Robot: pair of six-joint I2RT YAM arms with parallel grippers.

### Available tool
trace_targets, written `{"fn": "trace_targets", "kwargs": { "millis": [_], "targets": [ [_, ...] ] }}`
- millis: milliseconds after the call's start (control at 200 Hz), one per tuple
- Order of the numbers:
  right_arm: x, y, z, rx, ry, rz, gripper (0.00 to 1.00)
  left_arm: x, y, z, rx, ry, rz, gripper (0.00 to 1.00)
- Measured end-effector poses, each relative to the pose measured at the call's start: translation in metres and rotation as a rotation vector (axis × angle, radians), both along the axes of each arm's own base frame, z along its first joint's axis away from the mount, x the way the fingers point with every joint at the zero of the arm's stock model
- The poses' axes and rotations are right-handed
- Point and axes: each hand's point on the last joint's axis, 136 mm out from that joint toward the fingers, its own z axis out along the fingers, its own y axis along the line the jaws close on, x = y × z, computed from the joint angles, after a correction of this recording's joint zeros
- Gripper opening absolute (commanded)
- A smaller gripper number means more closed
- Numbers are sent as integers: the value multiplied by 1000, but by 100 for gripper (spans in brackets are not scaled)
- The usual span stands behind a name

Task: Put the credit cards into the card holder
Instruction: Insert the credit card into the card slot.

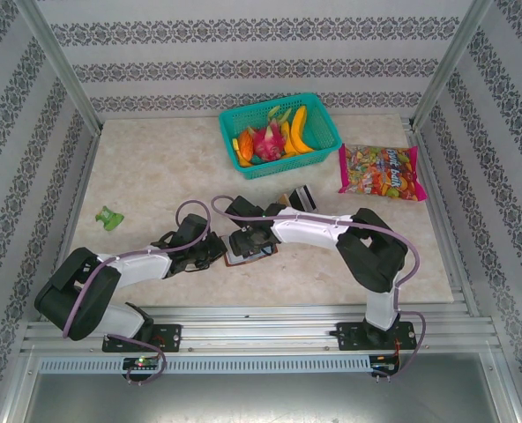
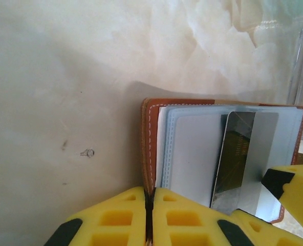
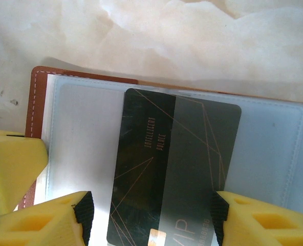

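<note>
Pinning the card holder (image 2: 192,148) by its brown edge, the left pincer (image 2: 149,205) is squeezed fully together at the near corner, and that is the anchor this step needs. On the open grey-blue pockets lies a dark card (image 3: 174,169). The right pincer (image 3: 151,207) straddles it with jaws apart: one pad sits against the card's right edge and a sliver of gap shows on the other side, so I'd call that no grip at all. The card's right part looks greyer, as if under the clear pocket, though glare could do that too, so I can't tell how deep it sits. From above, the holder lies on the worktop (image 1: 155,167) between the two arms, in front of the green basket (image 1: 323,123). To do this well, I'd say hold the cover flat, push the card square along the pocket without twist, and nudge it by its trailing edge. A skewed card will likely jam at the pocket mouth or lift the page.
</note>
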Motion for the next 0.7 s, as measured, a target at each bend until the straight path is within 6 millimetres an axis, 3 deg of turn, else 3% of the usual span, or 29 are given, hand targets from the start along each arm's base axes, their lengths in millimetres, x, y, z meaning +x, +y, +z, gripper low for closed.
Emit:
{"fn": "trace_targets", "kwargs": {
  "millis": [160,470,659,704],
  "targets": [
    [0,-3,-12,-37,5,13,69,1,0,2,-4,-8,0,5],
    [7,-14,-12,-120,-48,-7,66,1,-1,5,-7,-18,-2,0],
    [10,-19,-11,-142,-63,-21,63,2,0,5,-4,-19,0,0],
    [10,-19,-11,-142,-62,-23,58,2,0,5,-4,-20,0,0]
  ]
}}
